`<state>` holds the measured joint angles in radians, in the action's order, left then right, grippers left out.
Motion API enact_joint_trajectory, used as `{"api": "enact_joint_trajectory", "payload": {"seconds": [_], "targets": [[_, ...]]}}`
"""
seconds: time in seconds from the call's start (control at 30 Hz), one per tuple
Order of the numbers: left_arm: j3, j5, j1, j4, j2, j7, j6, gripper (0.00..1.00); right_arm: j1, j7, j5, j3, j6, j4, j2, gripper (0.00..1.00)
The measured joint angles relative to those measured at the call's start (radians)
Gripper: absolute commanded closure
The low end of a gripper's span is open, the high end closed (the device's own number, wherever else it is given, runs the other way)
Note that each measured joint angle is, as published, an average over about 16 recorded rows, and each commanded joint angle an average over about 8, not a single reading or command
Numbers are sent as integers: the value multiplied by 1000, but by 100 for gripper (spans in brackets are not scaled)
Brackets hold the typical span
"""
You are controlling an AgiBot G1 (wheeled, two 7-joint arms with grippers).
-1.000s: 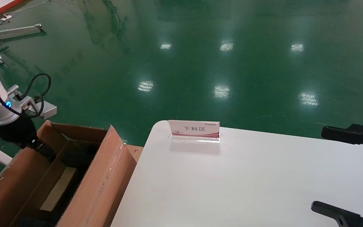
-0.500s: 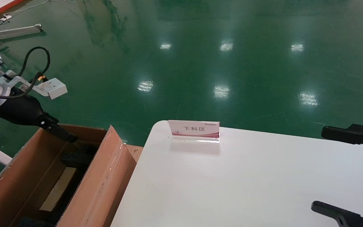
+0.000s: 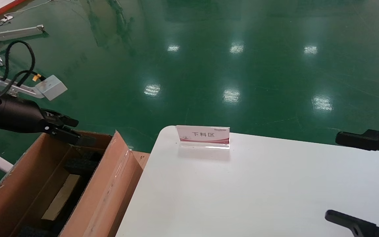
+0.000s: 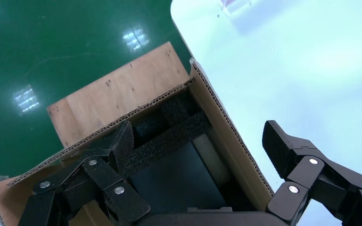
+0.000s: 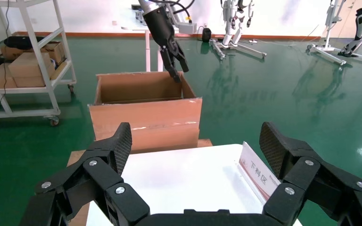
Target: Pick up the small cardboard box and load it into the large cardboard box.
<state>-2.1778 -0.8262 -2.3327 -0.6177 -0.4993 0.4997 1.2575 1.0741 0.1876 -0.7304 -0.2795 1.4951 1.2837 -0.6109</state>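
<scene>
Cardboard fills the near-left corner of my view: the large cardboard box [image 3: 104, 194] stands open beside the left edge of the white table [image 3: 258, 194], resting on a wooden board [image 4: 118, 94]. My left gripper [image 3: 69, 130] hovers just above the box's far rim, fingers spread and holding nothing. Down inside the box, below and nearer than that gripper, lies the small cardboard box [image 3: 61, 197], its pale tape strip facing up, well apart from my fingertips. Black foam blocks [image 3: 81, 164] sit at the far end of the interior, between the small box and the far wall, with more foam at the near end. My right gripper [image 5: 195, 155] stays parked over the right side of the table, fingers wide apart and empty. A small placard [image 3: 203, 135] stands at the table's far edge.
</scene>
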Motion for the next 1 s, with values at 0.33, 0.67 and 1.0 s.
{"api": "enact_joint_trajectory", "payload": {"seconds": [0.33,0.67,1.0], "targets": [[82,-17,61,-24,-26,2,6,0,0,0,0,0,0,0,0,0],[191,-16,134,-61,-37,-13,18,0,0,0,0,0,0,0,0,0],[273,-12,189,-90,-42,-26,28,0,0,0,0,0,0,0,0,0]]}}
